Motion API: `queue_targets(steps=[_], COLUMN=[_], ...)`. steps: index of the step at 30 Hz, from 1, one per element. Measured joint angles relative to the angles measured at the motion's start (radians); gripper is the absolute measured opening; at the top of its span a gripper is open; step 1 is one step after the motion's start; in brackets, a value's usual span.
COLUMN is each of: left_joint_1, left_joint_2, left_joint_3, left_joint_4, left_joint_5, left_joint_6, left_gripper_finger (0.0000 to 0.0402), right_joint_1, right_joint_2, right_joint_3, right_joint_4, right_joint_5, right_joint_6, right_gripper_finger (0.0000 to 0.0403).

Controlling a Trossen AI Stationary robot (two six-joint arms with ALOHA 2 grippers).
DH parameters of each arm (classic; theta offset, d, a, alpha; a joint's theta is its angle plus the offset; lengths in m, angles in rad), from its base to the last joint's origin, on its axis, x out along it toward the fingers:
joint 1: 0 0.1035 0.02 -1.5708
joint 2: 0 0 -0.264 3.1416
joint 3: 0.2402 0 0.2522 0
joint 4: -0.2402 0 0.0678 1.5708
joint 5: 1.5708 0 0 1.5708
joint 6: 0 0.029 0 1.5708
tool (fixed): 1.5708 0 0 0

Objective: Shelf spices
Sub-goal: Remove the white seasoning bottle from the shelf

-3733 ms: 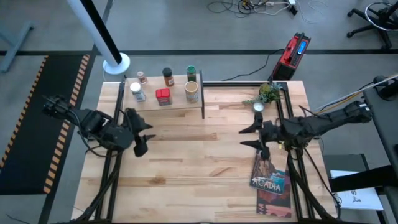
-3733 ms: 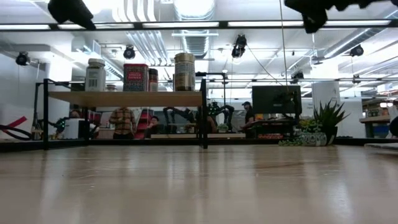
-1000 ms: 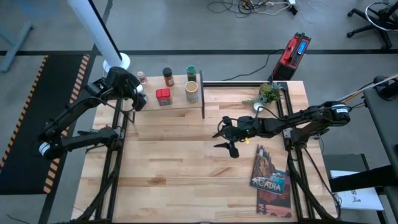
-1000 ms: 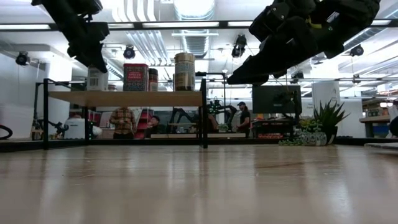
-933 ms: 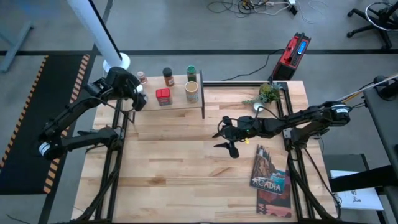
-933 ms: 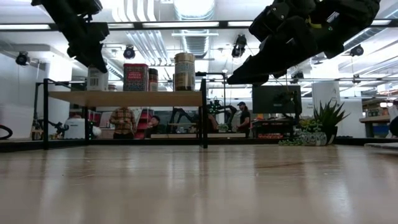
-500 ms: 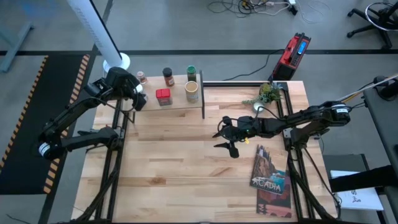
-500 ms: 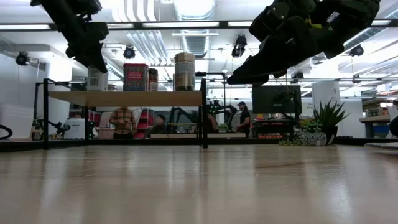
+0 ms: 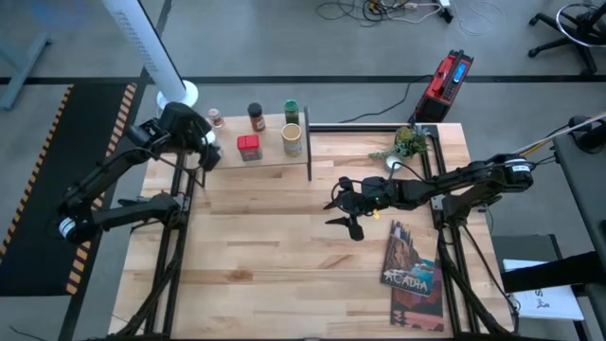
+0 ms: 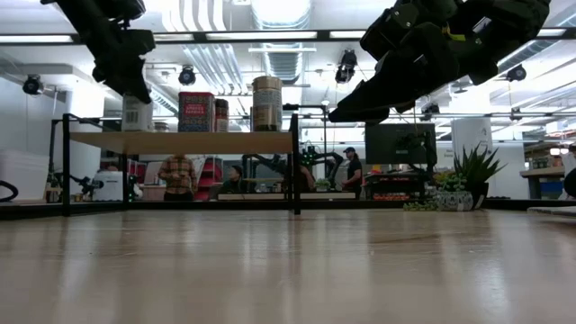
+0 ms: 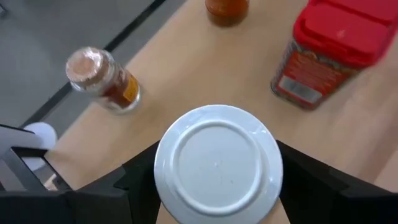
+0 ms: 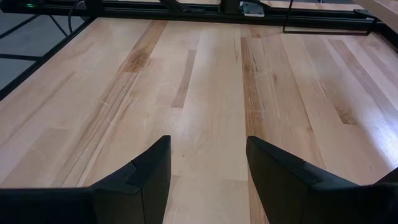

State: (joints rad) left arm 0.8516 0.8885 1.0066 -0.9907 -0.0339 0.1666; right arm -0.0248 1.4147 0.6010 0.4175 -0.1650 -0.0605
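Over the shelf [image 9: 270, 152], left gripper [image 11: 217, 186] clamped around white-capped jar [image 11: 217, 163], near red tin [image 11: 326, 53]. Above mid-worktop [image 9: 275, 246], right gripper [image 12: 208, 165] hovering, fingers spread.

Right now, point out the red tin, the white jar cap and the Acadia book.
red tin [image 11: 326, 53], left wrist view, its red lid.
white jar cap [image 11: 217, 165], left wrist view, cap's flat top.
Acadia book [image 9: 411, 272], high view, cover's middle.
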Motion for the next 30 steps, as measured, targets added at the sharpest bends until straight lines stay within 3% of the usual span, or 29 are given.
queue_targets(steps=[8,20,30], left_joint_1=[-0.006,-0.074,-0.257], left_joint_2=[-0.007,-0.128,-0.219], left_joint_3=[0.102,0.091,0.057], left_joint_4=[-0.129,-0.220,-0.223], left_joint_5=[0.114,0.304,0.412], left_joint_6=[-0.022,-0.132,-0.235], left_gripper_finger=[0.0241,0.0240,0.0240], right_joint_1=[0.000,0.000,0.000], right_joint_2=[0.000,0.000,-0.005], right_joint_3=[0.000,-0.001,-0.001], right_joint_4=[0.002,0.002,-0.017], right_joint_5=[0.000,0.000,0.001], right_joint_6=[0.000,0.010,0.008], right_gripper_finger=[0.0186,0.0186,0.0186])
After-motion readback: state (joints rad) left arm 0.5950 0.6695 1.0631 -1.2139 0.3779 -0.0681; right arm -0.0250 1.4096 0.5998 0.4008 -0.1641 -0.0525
